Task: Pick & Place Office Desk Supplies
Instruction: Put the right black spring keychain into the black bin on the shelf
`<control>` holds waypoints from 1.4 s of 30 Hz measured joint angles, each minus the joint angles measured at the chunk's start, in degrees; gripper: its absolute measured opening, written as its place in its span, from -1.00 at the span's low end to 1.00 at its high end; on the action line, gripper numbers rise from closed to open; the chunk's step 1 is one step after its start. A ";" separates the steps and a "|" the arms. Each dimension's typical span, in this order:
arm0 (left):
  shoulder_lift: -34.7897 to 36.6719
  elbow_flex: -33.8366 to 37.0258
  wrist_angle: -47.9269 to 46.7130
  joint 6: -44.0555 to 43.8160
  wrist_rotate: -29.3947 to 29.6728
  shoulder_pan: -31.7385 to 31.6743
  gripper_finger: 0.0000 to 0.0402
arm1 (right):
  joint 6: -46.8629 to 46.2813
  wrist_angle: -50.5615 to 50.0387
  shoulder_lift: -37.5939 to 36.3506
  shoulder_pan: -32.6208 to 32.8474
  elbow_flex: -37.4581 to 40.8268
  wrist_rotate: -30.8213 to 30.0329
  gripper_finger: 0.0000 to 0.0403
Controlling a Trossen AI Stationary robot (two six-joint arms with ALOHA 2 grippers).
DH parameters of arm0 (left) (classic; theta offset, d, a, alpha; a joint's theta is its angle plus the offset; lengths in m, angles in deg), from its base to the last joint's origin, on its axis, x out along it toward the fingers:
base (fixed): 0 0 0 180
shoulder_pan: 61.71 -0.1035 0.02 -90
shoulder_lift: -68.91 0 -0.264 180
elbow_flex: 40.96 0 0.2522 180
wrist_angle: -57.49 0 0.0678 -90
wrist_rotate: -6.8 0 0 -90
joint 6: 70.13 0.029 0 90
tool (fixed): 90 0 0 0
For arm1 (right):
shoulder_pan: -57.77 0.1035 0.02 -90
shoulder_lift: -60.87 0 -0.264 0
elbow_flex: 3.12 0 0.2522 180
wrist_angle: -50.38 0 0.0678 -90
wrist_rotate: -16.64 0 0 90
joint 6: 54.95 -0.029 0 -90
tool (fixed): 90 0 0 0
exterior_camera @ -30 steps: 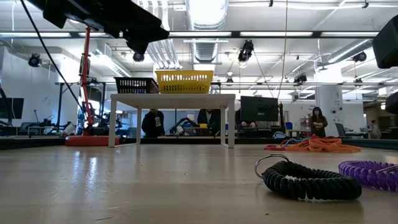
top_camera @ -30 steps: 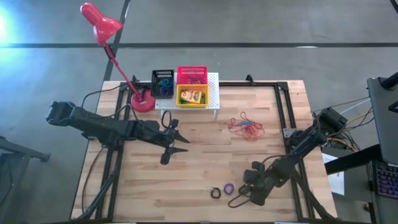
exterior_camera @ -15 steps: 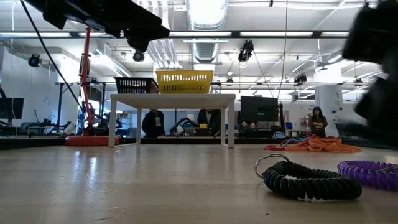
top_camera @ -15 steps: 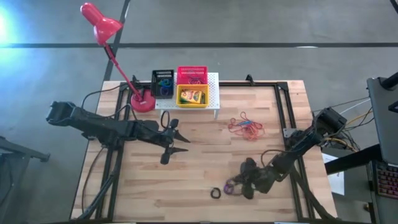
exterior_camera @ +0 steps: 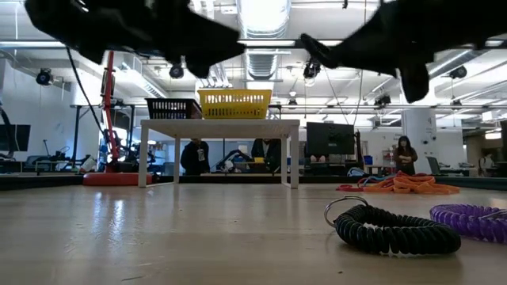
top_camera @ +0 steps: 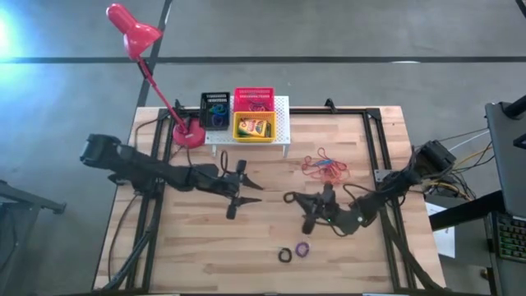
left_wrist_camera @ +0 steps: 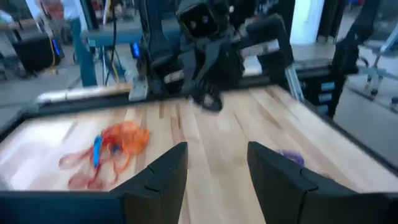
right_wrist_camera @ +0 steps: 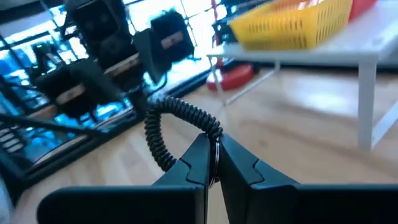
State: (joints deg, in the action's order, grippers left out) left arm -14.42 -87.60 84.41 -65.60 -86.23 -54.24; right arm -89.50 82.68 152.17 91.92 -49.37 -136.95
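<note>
My right gripper (top_camera: 296,199) hangs over the table's middle, level, pointing at my left arm and shut on a black coiled ring (right_wrist_camera: 180,118). My left gripper (top_camera: 246,200) faces it from the left, open and empty. Another black coiled ring (top_camera: 285,256) and a purple one (top_camera: 302,248) lie flat near the front edge. A pile of red-orange rubber bands (top_camera: 325,167) lies right of centre. The black (top_camera: 215,109), red (top_camera: 253,99) and yellow (top_camera: 254,127) baskets stand on the white stand (top_camera: 283,123). The yellow one holds a crayon box. My right gripper pinches the black coiled ring between its two fingertips, at the place where a thin metal loop (right_wrist_camera: 215,155) joins the coil. The fingers come at it level, from the table's right. The coil curls up beyond the fingertips, lifted clear of the table.
A red desk lamp stands with its base (top_camera: 188,136) at the far left, next to the stand. Black frame rails (top_camera: 374,148) run along the table's sides. Bare wood lies between the two grippers and the front edge. People show in the room behind.
My right gripper has shut on a black coiled ring near the front right. It has tipped from pointing down to level, risen, and carried the ring toward the table's middle. My left gripper has gone a little toward the table's right edge and down, still open.
</note>
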 joint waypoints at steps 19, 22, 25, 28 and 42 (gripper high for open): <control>-15.26 -15.43 2.05 -13.44 -3.66 -0.15 0.30 | 9.54 -0.45 -0.04 -1.33 -3.93 0.41 -0.92; -16.94 -18.60 -2.57 -13.57 -3.58 -0.17 0.14 | 9.52 -0.48 -0.04 -1.31 -3.89 0.42 -0.91; -18.12 -20.55 -5.02 -13.55 -3.54 -0.17 -0.10 | 9.51 -0.86 -0.04 -1.31 -3.82 0.51 -0.91; -18.08 -20.89 -5.18 -13.11 -3.54 -0.17 -0.40 | 9.27 -0.88 -0.04 -1.31 -3.81 0.63 -0.90; -12.82 -20.52 -16.13 -6.21 -1.73 -0.14 -0.90 | 7.14 -7.34 -1.66 -1.53 -3.70 8.26 -0.44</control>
State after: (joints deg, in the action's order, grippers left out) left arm -27.24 -108.12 68.29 -71.81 -87.96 -54.38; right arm -82.36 75.34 150.52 90.39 -53.08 -128.69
